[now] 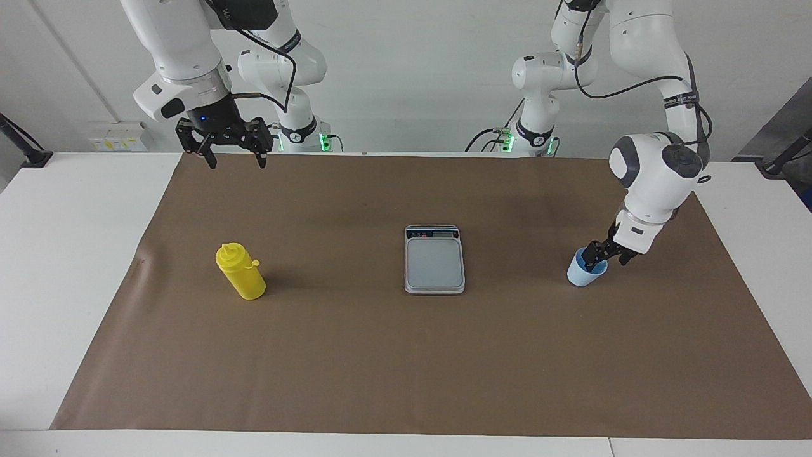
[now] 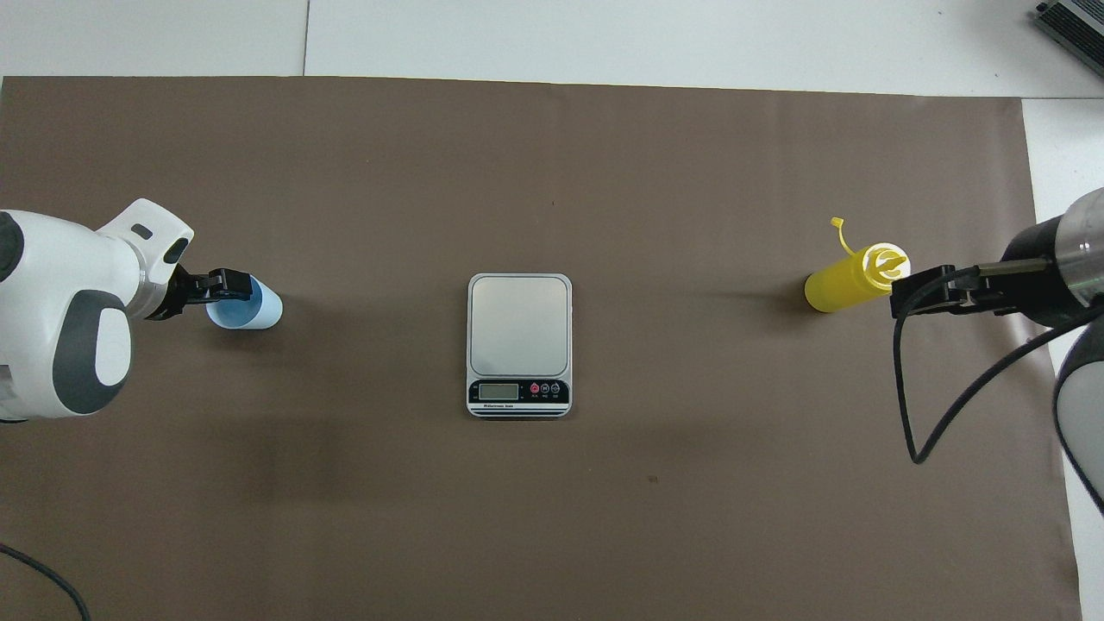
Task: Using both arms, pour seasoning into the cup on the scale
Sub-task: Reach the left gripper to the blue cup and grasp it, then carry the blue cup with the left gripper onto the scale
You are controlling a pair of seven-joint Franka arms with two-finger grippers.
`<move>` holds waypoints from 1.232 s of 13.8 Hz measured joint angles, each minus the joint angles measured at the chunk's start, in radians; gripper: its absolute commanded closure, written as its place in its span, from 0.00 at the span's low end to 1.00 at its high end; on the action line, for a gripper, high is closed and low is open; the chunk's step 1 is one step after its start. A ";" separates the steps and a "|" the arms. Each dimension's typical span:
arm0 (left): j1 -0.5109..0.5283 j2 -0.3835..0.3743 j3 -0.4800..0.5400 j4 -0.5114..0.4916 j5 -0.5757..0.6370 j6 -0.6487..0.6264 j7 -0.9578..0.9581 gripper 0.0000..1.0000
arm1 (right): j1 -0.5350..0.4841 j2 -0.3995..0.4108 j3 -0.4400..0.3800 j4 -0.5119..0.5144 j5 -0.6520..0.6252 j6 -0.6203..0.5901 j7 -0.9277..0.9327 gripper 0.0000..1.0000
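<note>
- Brown paper (image 1: 406,368) covers a white table (image 1: 63,254) under a pale wall, and the scale (image 1: 434,260) sits mid-sheet, its display strip on the edge nearest the robots; it serves as the landmark.
- The cup (image 1: 585,271) stands upright, well apart from the scale toward the left arm's end of the table, about level with it. It is not yet on the weighing plate.
- The seasoning (image 1: 241,271), a yellow squeeze bottle, stands upright, well apart from the scale toward the right arm's end, untouched, its little tethered cap off the nozzle.
- The left gripper (image 1: 608,252) is down at the cup's rim, on the side away from the scale. Its fingers are spread; one tip seems to reach inside the cup and the other outside the wall, but contact cannot be made out.
- The right gripper (image 1: 231,147) hangs high roughly over the bottle, fingers spread and empty; that arm waits.
- Step in hand, by judgement: seizing the cup by its wall for carrying to the scale.
- Risk: the cup looks light and tapered, so a finger pushing its rim before the pinch closes could tip it or slide it farther from the scale.
- Risk: a thin-wall pinch near the rim may let the cup swing or slip in transit.
- Risk: setting it down off-centre on the plate could leave it overhanging, and the later pour may miss.
</note>
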 measured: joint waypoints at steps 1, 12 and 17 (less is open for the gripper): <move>0.000 0.006 -0.001 -0.001 0.000 0.002 -0.002 0.49 | 0.000 0.000 0.000 0.000 0.000 0.000 0.000 0.00; -0.003 0.006 -0.009 0.106 -0.006 -0.124 -0.003 1.00 | 0.000 0.000 0.000 0.000 0.000 0.000 0.000 0.00; -0.059 0.004 -0.019 0.257 -0.038 -0.255 -0.040 1.00 | 0.000 0.000 0.000 0.000 0.000 0.000 0.000 0.00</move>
